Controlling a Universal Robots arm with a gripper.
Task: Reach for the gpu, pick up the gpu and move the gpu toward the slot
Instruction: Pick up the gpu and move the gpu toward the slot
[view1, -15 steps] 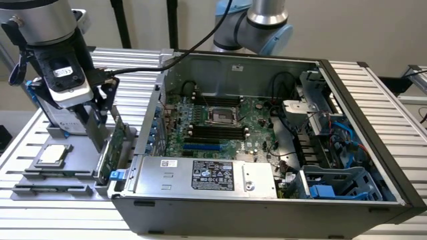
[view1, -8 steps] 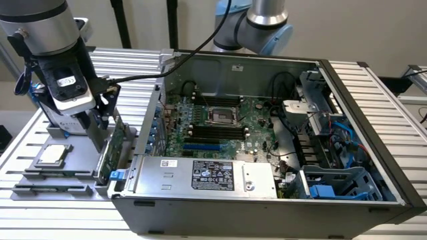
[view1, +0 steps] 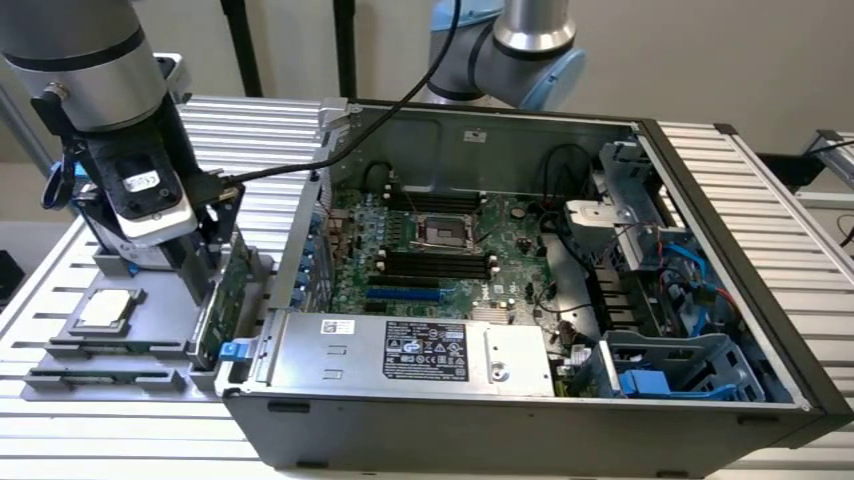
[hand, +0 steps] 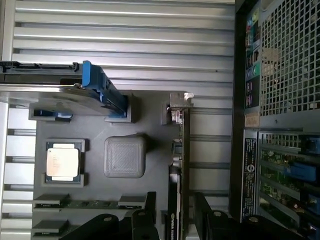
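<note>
Here I am, low over the grey moulded parts tray (view1: 67, 352) (hand: 95, 131) that sits on the ribbed metal table (view1: 754, 170) (hand: 125, 30), just beside the open grey computer case (view1: 534, 432). My gripper (view1: 204, 268) (hand: 175, 198) is unclenched: one black finger (hand: 146, 220) stands on each side of the thin green circuit-board gpu with the silver end bracket (view1: 218, 297) (hand: 183, 145), and nothing is squeezed (in the wrist view the card runs straight up between them). The gpu stands on its long edge in its groove in the tray, bracket end seated in the holder, outside the case's near wall and well apart from the green motherboard (view1: 441, 250) inside.

In the same tray, the small square silver chip (view1: 107, 310) (hand: 62, 163) lies flat in its pocket, apart from the card. The silver hard drive with the blue frame (hand: 55, 92) is propped on edge in its own holder, further along the tray in the wrist view.
</note>
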